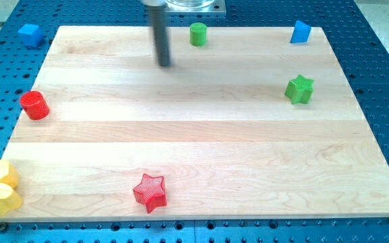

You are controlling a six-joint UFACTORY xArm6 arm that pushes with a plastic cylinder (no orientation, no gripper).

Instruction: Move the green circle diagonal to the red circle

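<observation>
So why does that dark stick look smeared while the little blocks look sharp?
In the camera view, my tip and the rod above it look soft-edged, likely motion blur; the green circle and red circle are crisp, with faint shadows; lighting on the board is even, without glare.

Bright, even overhead light washes the pale wooden surface point(201, 135) — shadows beneath the blocks are short and soft. The dark rod point(161, 37) at 12 o'clock is smeared with motion blur — everything else stays reasonably sharp, without glare.
</observation>
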